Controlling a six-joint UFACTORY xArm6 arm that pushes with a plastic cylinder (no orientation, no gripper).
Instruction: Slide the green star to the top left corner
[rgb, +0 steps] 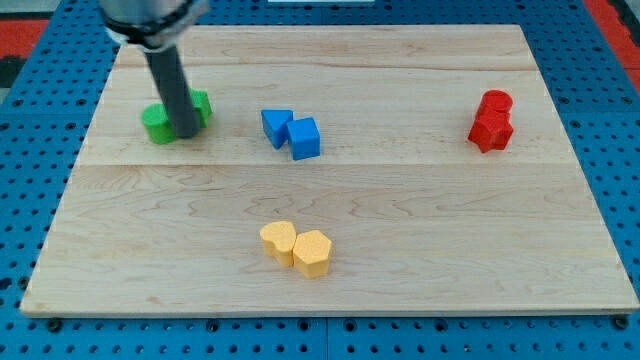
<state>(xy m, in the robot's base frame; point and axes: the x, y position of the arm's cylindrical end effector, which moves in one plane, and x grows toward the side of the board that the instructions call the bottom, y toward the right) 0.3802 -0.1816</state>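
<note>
Two green blocks sit at the view's upper left of the wooden board (400, 220). One green block (156, 124) lies left of my rod; its shape is partly hidden. The other green block (201, 106) shows to the right of the rod and looks star-like. My tip (186, 132) rests on the board between them, touching or almost touching both. The dark rod rises from there toward the view's top and hides the parts of both blocks behind it.
Two blue blocks (291, 131) sit together right of the green ones. Two red blocks (491, 120) stand at the view's right. Two yellow blocks (296, 247) lie at the lower middle. A blue pegboard (30, 180) surrounds the board.
</note>
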